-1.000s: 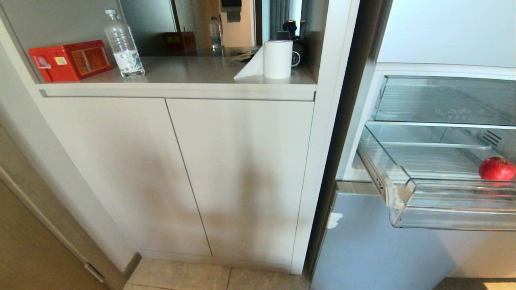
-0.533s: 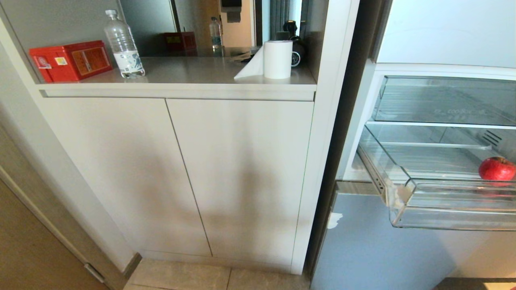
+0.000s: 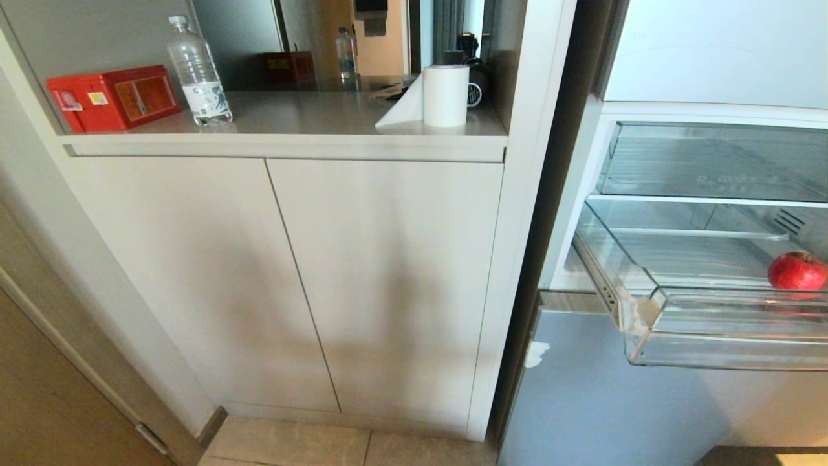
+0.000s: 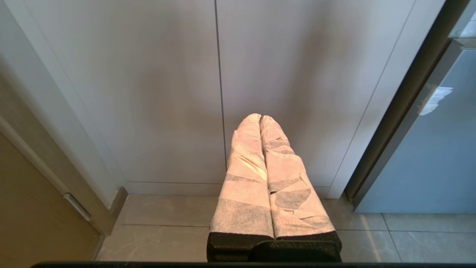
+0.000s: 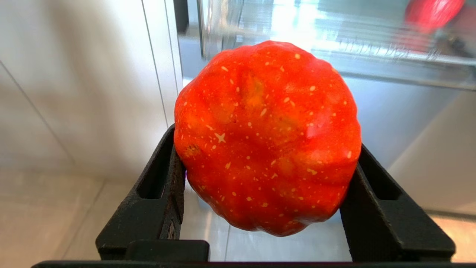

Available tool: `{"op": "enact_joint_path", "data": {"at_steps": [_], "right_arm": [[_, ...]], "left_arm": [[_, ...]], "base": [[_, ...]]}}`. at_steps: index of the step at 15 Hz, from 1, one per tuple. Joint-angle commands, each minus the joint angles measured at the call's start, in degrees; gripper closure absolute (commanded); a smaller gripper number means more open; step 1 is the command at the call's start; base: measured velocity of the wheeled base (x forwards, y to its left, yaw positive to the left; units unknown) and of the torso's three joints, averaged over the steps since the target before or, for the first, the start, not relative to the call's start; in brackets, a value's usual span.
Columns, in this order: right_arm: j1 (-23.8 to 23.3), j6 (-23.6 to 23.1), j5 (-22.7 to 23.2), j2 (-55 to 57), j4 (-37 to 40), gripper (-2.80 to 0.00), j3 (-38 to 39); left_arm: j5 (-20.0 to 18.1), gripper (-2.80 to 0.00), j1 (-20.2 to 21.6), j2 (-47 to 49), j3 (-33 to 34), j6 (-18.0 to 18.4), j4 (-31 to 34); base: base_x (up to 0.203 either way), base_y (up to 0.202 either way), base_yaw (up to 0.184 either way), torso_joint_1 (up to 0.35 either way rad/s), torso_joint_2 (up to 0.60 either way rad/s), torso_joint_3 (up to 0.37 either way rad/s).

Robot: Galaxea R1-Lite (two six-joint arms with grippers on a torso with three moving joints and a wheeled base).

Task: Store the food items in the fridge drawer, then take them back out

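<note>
I am looking at the fridge drawer (image 3: pixel 679 323) hanging pulled out at the right, one red fruit (image 3: pixel 797 271) sitting inside it near the front lip. My right hand (image 5: pixel 267 178) is gripping the other red fruit (image 5: pixel 267 137) between its black fingers, outside the drawer. My left hand (image 4: pixel 260 119) is pointing at the white cabinet doors (image 4: pixel 148 93), padded fingers pressed together, holding nothing.

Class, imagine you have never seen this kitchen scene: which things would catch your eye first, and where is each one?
The red fruit clamped in the right tool fills the right wrist view. A second red fruit sits in the pulled-out clear fridge drawer at the head view's right edge. On the counter at the upper left stand a red box and a water bottle.
</note>
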Motion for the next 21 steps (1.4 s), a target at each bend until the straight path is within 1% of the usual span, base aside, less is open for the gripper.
{"op": "enact_joint_path", "data": {"at_steps": [1, 7, 21], "right_arm": [[-0.2, 0.23, -0.08, -2.73, 0.14, 0.0, 0.14], [-0.2, 0.84, -0.17, -2.73, 0.14, 0.0, 0.17], [-0.2, 1.02, -0.25, -2.73, 0.14, 0.0, 0.13]], "left_arm": [[0.01, 0.0, 0.0, -0.01, 0.09, -0.04, -0.02], [0.01, 0.0, 0.0, -0.01, 0.09, -0.04, -0.02], [0.01, 0.0, 0.0, -0.01, 0.09, -0.04, -0.02]], "base": [[0.0, 0.0, 0.0, 0.0, 0.0, 0.0], [-0.001, -0.002, -0.01, 0.001, 0.0, 0.001], [-0.002, 0.008, -0.172, 0.003, 0.0, 0.003]]}}
